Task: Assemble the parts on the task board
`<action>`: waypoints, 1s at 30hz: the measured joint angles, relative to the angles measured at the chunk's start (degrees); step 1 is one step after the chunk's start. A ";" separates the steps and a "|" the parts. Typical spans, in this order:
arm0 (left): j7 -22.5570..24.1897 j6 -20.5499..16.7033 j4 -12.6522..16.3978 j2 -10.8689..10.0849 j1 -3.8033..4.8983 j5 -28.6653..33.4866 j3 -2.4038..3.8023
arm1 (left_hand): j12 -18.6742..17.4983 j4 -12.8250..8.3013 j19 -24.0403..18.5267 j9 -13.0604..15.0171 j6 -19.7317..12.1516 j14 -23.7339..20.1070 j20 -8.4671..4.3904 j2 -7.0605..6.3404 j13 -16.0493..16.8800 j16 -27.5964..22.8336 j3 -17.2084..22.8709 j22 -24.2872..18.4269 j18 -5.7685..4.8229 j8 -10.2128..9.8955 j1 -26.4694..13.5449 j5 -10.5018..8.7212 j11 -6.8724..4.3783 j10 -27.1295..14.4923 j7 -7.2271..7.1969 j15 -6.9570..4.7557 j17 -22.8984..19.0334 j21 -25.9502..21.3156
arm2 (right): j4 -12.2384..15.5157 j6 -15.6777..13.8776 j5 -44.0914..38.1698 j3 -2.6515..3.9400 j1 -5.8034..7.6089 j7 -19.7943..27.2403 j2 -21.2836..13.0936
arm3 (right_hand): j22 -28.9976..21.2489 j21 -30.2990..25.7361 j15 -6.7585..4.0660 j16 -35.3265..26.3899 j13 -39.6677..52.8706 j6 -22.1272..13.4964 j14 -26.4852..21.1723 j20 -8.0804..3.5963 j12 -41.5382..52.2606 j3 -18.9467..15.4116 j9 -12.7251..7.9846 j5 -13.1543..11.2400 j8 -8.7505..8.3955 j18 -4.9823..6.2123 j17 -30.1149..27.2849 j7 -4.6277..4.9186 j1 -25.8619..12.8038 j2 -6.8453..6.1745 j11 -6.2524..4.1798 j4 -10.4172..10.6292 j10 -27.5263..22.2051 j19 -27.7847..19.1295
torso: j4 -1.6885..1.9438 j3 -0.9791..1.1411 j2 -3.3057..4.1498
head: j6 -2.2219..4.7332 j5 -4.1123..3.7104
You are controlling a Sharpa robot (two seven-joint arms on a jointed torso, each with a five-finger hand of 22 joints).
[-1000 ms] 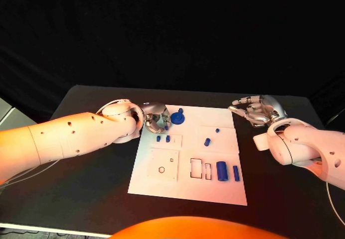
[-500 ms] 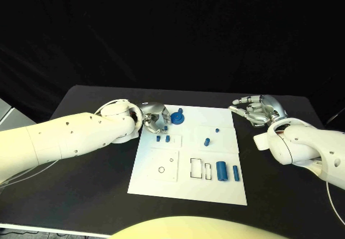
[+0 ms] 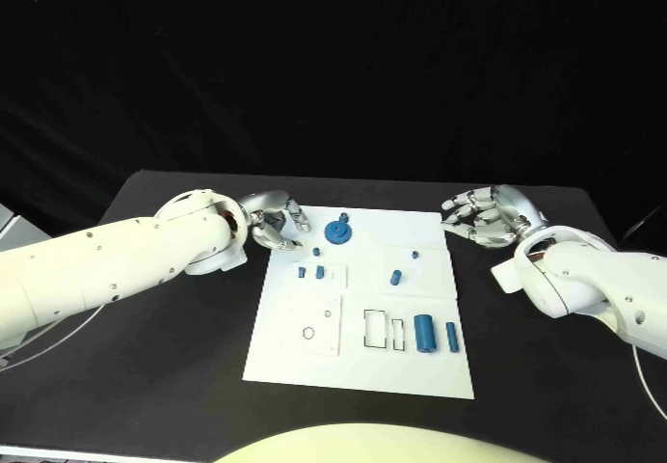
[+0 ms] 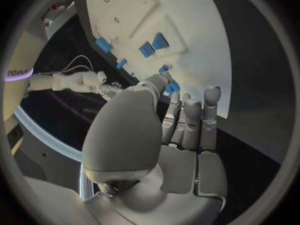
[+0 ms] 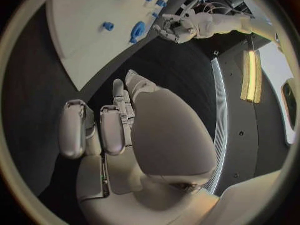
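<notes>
White board (image 3: pixel 364 362) at the middle of the black desk (image 3: pixel 167 367), long axis running from the near edge to the far edge.

Blue parts on it, counted in the head view: one round wheel-like part (image 3: pixel 338 231) near the board's far left corner, with a small peg (image 3: pixel 343 214) just beyond it; three small blocks (image 3: pixel 318 272) on the left half; a short piece (image 3: pixel 395 279) and a tiny stud (image 3: pixel 413 255) on the right half; a thick cylinder (image 3: pixel 424 334) and a thin rod (image 3: pixel 452 336) side by side toward the near right corner, both lying along the board's length.

Left hand (image 3: pixel 276 223): reaching over the board's far left corner, fingers curled in, nothing in them. The wheel-like part lies just to its board side; this hand is clearly the nearer one to it.

Right hand (image 3: pixel 487 217): off the far right corner, apart from the board, fingers loosely bent and parted, holding nothing.
</notes>
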 measured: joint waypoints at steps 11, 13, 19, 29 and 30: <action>12.39 2.12 -3.71 -2.86 1.40 34.29 0.31 | 3.43 1.71 -6.58 -0.13 2.36 -8.72 -1.07 -0.14 -1.50 -8.02 5.86 -6.67 1.72 2.35 0.62 0.00 -1.62 6.53 1.14 -1.24 -13.27 -7.99 | 0.27 7.33 -23.58 0.02 0.01 -3.58 0.76 | -0.01 1.68 0.00 1.34 -7.49 1.77 0.00 0.07 -5.33 4.65 -0.10 0.00 -0.23 0.00 2.15 -0.52 -2.55 -3.10 -0.37 -1.42 3.10 1.14 | -0.02 0.05 0.07 | 0.98 -2.22; 14.39 2.33 -3.37 -3.40 1.46 39.81 0.31 | 3.66 1.72 -6.58 -0.07 2.44 -8.72 -1.07 -0.14 -1.58 -8.01 6.18 -6.80 1.72 2.38 0.62 0.00 -1.71 6.67 1.22 -1.24 -13.45 -8.01 | 0.69 8.18 -28.07 0.02 0.01 -4.74 1.09 | -0.01 1.68 0.00 1.34 -8.07 1.88 0.00 0.07 -5.92 4.80 -0.15 0.00 -0.23 0.00 2.16 -0.63 -2.72 -3.27 -0.37 -1.58 3.10 1.14 | -0.02 0.07 0.08 | 1.10 -2.43; 18.08 2.70 -1.43 -4.65 1.51 50.32 0.28 | 3.91 1.72 -6.58 -0.01 2.64 -8.72 -1.07 -0.14 -1.68 -8.38 6.48 -6.97 1.71 2.59 0.62 0.00 -1.79 7.21 1.02 -1.24 -13.65 -8.34 | 1.58 10.11 -39.02 0.04 0.04 -8.63 2.63 | -0.01 1.67 0.00 1.33 -9.36 2.12 0.00 0.07 -7.25 4.97 -0.16 0.00 -0.23 0.00 2.15 -0.49 -3.43 -3.92 -0.12 -1.74 2.86 1.14 | 0.06 0.10 0.10 | 1.24 -2.78; 20.49 2.81 0.54 -5.63 1.51 57.04 0.25 | 3.92 1.72 -6.58 -0.01 2.64 -8.72 -1.07 -0.46 -1.84 -8.60 6.48 -7.15 1.71 2.59 0.29 0.00 -1.79 7.58 1.02 -1.24 -13.82 -8.57 | 1.88 12.68 -49.29 0.07 0.18 -14.09 4.97 | -0.02 3.11 0.38 2.11 -10.81 2.51 -0.04 0.07 -8.41 4.09 -0.25 0.00 -0.51 0.00 3.23 -0.46 -4.85 -3.71 0.27 -2.62 2.50 1.14 | 0.10 -0.07 0.10 | 1.04 -2.94; 20.61 2.81 0.60 -5.66 1.51 57.37 0.25 | 3.92 1.72 -6.58 -0.02 2.64 -8.72 -1.07 -0.46 -1.84 -8.60 6.48 -7.15 1.71 2.59 0.29 0.00 -1.79 7.58 1.02 -1.24 -13.82 -8.57 | 1.88 12.87 -49.90 0.07 0.20 -14.49 5.14 | -0.02 3.35 0.42 2.11 -10.83 2.51 0.00 0.07 -8.41 3.98 -0.25 0.00 -0.51 0.00 3.23 -0.46 -4.85 -3.71 0.27 -2.73 2.50 1.14 | 0.10 -0.08 0.10 | 1.04 -2.94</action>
